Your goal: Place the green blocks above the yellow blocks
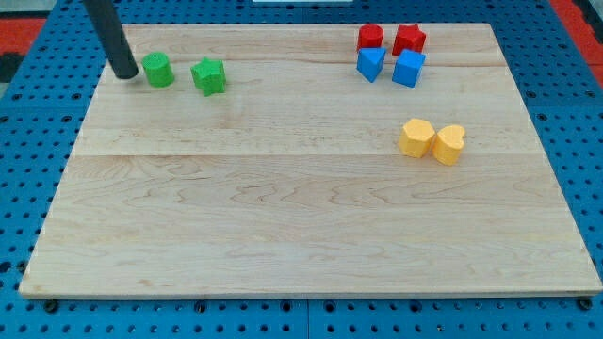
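The two green blocks sit at the far left of the counter [283, 235]: a green cylinder [157, 70] and, just to its right with a small gap, a green star [208, 76]. Both lie well apart from where they need to go. The yellow blocks are over on the right, about mid-depth: a yellow hexagon-like block [415, 137] touching or nearly touching a rounded yellow block [448, 144] on its right.

By my judgement the task is barely begun. Neither green block is above the yellow pair; each needs a long push to the right across the counter, ending in the strip just beyond the yellows.

That strip is tight. At the far right stand a red block [370, 38] and a red star [409, 39], with two blue blocks, one [370, 63] beside the other [408, 68], directly nearer. The greens would have to settle between the blue blocks and the yellows without knocking either group.

My tip [124, 73] rests on the counter just left of the green cylinder, close to or touching it, well placed to start a rightward push. This arm carries no pincer, so there is nothing released or clenched to report.
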